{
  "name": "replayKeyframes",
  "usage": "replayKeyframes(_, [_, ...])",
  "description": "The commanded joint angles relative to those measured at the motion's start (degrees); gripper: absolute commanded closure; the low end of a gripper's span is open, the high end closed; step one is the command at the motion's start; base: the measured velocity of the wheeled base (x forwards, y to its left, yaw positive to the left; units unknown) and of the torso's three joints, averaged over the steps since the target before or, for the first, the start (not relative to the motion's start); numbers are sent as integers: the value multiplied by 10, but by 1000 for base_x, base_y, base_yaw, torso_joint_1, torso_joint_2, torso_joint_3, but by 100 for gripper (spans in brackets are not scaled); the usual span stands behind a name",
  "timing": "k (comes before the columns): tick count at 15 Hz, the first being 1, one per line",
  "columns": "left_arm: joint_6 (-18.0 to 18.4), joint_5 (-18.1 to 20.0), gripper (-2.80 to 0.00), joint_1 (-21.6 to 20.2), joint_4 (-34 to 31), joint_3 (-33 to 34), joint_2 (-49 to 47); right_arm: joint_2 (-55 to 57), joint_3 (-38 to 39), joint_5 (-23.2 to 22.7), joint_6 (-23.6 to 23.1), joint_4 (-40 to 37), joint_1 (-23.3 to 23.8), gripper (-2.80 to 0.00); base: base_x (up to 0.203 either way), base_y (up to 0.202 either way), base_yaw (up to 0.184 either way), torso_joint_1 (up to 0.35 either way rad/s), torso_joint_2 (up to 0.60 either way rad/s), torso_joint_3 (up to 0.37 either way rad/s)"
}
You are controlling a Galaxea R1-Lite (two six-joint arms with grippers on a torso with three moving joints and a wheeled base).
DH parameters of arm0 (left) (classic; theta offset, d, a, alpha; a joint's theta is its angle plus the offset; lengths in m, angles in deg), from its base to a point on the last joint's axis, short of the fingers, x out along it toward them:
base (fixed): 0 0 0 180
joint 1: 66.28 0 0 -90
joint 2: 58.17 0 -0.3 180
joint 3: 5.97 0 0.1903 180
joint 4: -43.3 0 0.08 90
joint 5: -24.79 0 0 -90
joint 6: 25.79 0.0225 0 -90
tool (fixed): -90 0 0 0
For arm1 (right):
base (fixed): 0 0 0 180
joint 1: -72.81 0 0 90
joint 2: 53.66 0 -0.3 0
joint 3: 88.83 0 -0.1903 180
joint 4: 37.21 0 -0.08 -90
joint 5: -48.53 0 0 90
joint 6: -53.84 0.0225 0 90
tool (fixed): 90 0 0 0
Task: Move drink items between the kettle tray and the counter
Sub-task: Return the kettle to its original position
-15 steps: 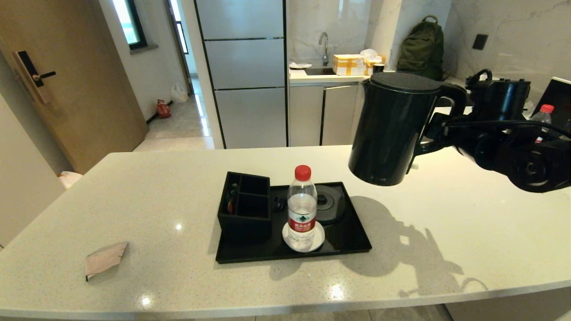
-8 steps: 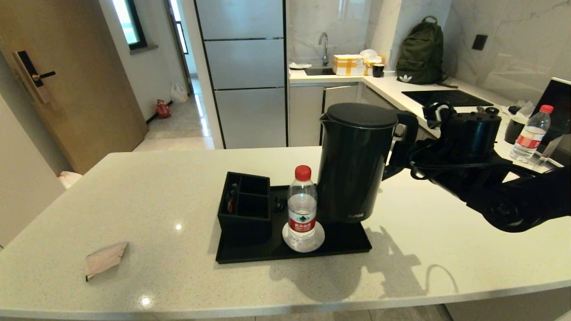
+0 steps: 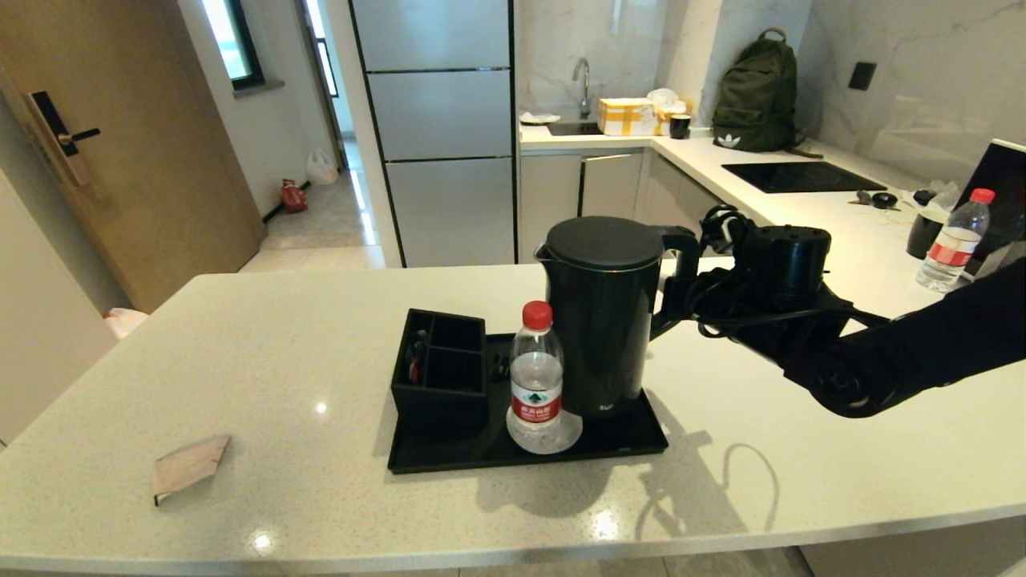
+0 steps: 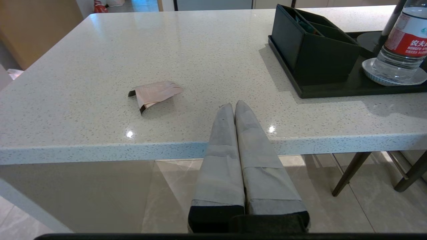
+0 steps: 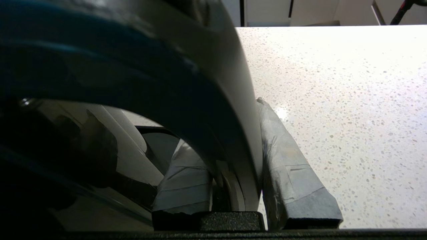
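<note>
The kettle (image 3: 603,316) stands upright at the right end of the tray (image 3: 633,433), which lies near the middle of the surface (image 3: 801,449); whether its base is fully seated cannot be told. The right claw (image 3: 672,298) grips its loop handle, one finger (image 5: 290,166) outside the loop and the other inside, clamped on the handle wall.

The kettle looks rigid and, if filled, heavy, with most of its weight away from the handle, so it would tend to swing or tip in a side grip. The handle is the only sensible hold (the smooth body offers nothing to pinch). Its matte skin looks less slippery than gloss, yet a taped finger could still slide along the curve.

Room is tight on the kettle's left: a water bottle (image 3: 535,377) on a small white saucer (image 3: 561,437) stands just beside it, possibly touching, and it looks light and easy to topple. Further left on the tray sits a divided black box (image 3: 439,373). To the right of the tray, the surface is open up to its right and near edges.

The sachet (image 3: 188,465) lies flat near the near-left corner of the surface, well apart from the tray. It looks thin and limp, best pinched at a lifted edge. The left claw (image 4: 233,106) hovers at the near edge with fingers pressed together, holding nothing.
</note>
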Motion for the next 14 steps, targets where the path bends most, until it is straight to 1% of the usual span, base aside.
replayKeyframes(1, [0,0,0,0,0,0,0,35,-20,1,-1,-1,-5,0,0,0,0,0,0,0])
replayKeyframes(9, [0,0,0,0,0,0,-1,63,-57,3,-2,-7,-6,0,0,0,0,0,0,0])
replayKeyframes(12, [0,0,0,0,0,0,-1,80,-109,3,-2,-37,-5,0,0,0,0,0,0,0])
replayKeyframes(14, [0,0,0,0,0,0,-1,84,-115,3,-2,-45,-5,0,0,0,0,0,0,0])
